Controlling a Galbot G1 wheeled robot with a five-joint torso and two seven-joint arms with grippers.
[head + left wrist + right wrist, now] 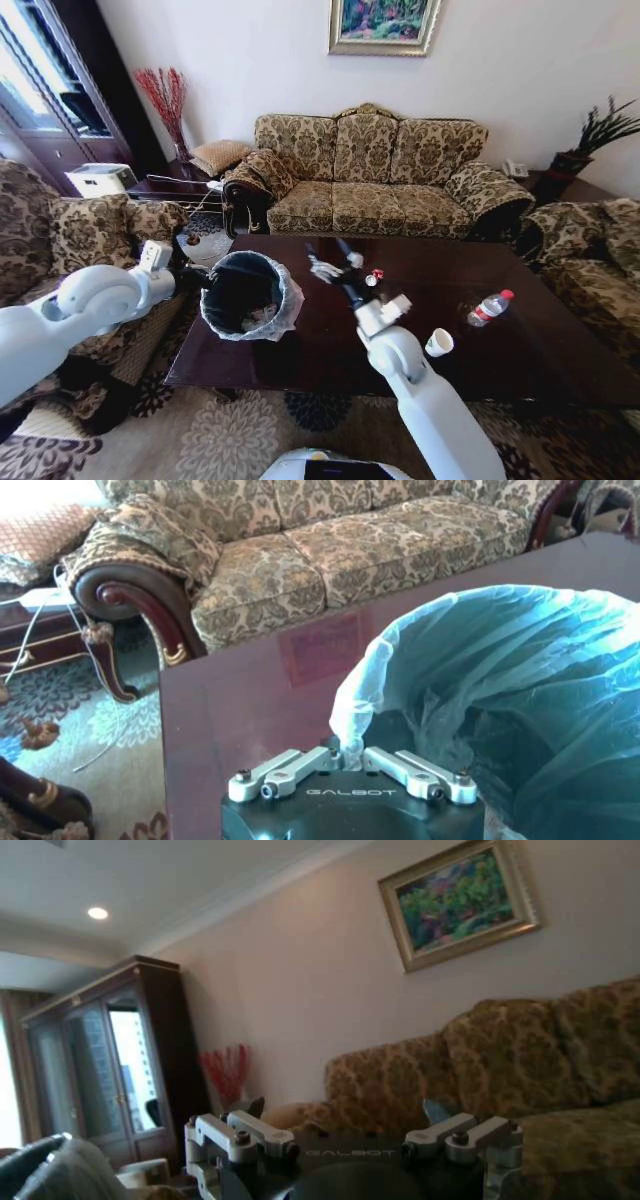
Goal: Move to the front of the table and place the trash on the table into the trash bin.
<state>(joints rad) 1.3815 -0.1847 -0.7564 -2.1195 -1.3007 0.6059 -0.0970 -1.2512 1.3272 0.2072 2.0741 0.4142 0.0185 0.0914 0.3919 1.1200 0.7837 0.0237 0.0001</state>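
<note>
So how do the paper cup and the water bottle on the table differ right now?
The paper cup is white, squat and open-mouthed; the water bottle is clear, longer and red-capped. The cup sits nearer the robot's edge of the table; the bottle lies on its side farther back. Neither is held.

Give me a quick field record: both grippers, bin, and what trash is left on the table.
left gripper: shut on the trash bin's bag rim
right gripper: raised over the table, open
trash bin: on the table's left part, some litter inside
trash on the table: water bottle, paper cup, red-and-white scrap
</note>
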